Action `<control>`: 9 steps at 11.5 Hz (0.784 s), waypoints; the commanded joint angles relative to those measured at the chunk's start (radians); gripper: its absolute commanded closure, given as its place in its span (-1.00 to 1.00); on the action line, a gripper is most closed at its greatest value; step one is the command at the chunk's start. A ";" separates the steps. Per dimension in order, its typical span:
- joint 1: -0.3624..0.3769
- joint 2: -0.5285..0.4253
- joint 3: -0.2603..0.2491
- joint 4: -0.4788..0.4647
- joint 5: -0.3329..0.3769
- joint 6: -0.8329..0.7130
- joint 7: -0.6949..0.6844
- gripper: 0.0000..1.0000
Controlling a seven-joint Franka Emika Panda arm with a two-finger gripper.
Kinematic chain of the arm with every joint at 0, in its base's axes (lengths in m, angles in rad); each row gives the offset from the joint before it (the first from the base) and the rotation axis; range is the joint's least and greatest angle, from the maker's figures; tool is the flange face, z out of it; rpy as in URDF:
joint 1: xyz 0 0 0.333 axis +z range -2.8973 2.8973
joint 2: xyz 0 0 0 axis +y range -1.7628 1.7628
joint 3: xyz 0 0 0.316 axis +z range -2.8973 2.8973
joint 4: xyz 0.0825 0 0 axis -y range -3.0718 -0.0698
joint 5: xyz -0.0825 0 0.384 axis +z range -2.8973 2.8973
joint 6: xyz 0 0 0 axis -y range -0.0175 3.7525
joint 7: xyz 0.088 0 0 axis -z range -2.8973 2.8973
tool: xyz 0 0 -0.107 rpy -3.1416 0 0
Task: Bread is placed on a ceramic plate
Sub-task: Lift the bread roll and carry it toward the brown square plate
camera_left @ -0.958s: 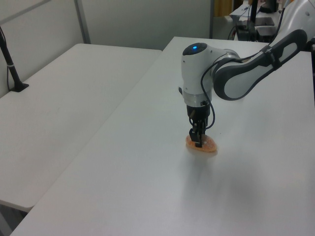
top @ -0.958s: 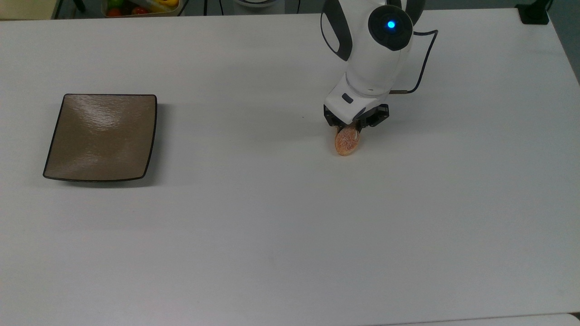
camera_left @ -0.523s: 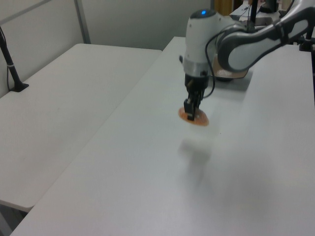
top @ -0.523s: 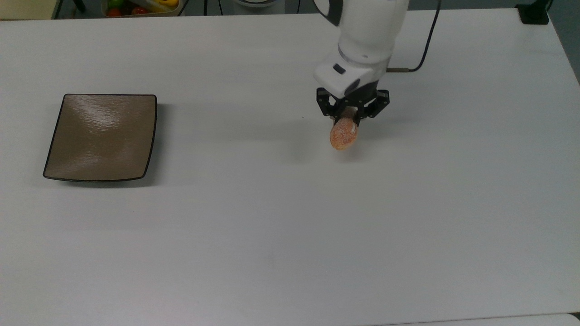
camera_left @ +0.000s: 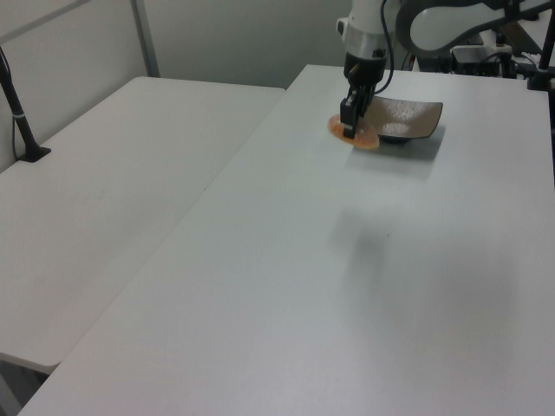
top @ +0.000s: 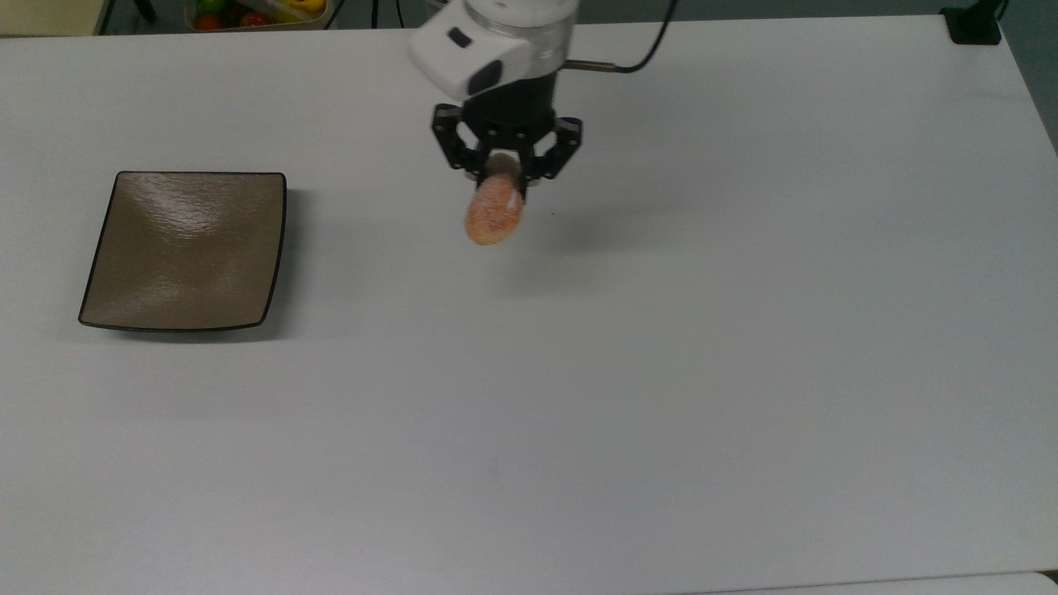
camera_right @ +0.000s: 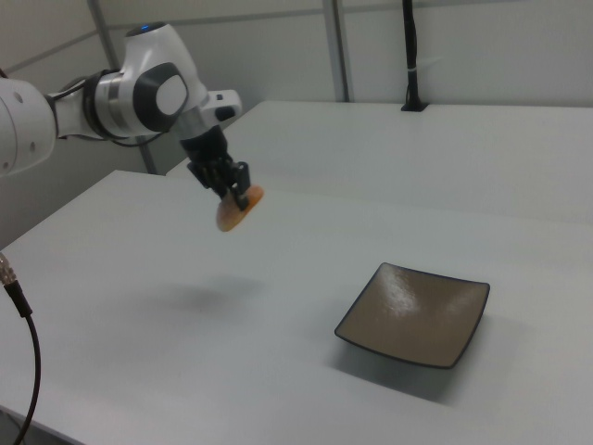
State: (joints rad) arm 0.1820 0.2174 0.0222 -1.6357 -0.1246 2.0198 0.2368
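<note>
The bread (top: 494, 213) is a small orange-brown grainy roll, hanging in the air well above the white table. My gripper (top: 505, 177) is shut on its upper end; it also shows as the gripper (camera_left: 349, 132) and the gripper (camera_right: 238, 194). The bread (camera_right: 237, 209) hangs tilted under the fingers, and the bread (camera_left: 355, 136) is partly covered by them. The ceramic plate (top: 186, 248) is square, glossy brown with a black rim, and lies bare at the top view's left, clearly apart from the bread. The plate (camera_right: 414, 313) sits at the right view's lower right, and the plate (camera_left: 405, 120) lies nearer the camera than the gripper.
A bin with colourful fruit (top: 252, 11) stands off the table's far edge at the top view's upper left. A black post base (top: 974, 23) sits at the far right corner. A second white table (camera_left: 104, 182) stands beside this one in the left view.
My gripper has lifted the bread off the table and carried it toward the top view's left, closer to the plate. The plate has not moved.
</note>
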 commanded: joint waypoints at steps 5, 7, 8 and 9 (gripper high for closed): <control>-0.055 -0.027 -0.182 -0.018 -0.003 -0.018 -0.310 0.16; -0.071 -0.015 -0.214 -0.024 -0.003 -0.006 -0.352 0.14; -0.082 -0.010 -0.231 -0.024 -0.003 0.023 -0.367 0.14; -0.114 -0.003 -0.232 -0.029 -0.001 0.054 -0.379 0.14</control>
State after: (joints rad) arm 0.1020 0.2160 -0.1894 -1.6416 -0.1246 2.0185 -0.0965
